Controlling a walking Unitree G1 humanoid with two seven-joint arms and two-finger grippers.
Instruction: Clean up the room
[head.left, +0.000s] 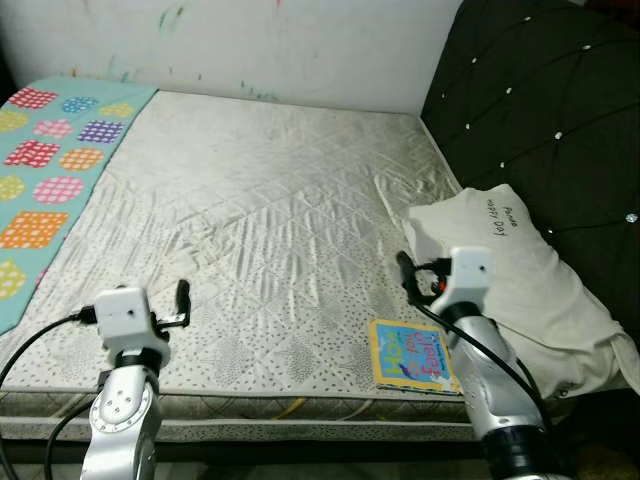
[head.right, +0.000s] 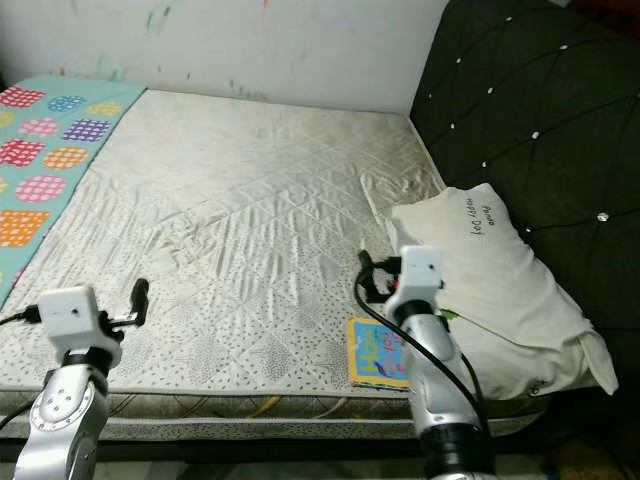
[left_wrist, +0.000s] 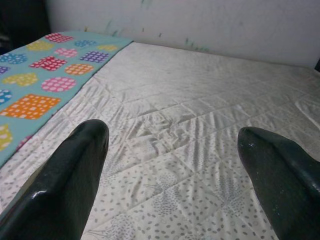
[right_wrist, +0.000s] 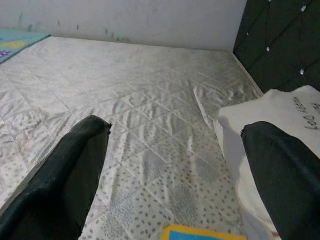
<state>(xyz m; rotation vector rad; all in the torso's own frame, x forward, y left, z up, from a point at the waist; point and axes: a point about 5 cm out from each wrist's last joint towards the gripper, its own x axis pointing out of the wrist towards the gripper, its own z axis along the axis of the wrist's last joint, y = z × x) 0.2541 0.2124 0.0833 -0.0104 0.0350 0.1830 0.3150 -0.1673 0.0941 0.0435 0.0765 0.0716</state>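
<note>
Nearest on the mattress (head.left: 260, 230), a colourful book (head.left: 408, 356) was seen at its front edge, just under the right gripper (right_wrist: 175, 165), held wide, likely for grasping. The left gripper (left_wrist: 175, 165) was likewise spread. Beyond the book, 1 pillow (head.left: 510, 270) was propped against the headboard (head.left: 540, 110).

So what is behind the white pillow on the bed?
The black tufted headboard stands behind the pillow. The pillow covers the headboard's lower part and the mattress beneath it.
</note>
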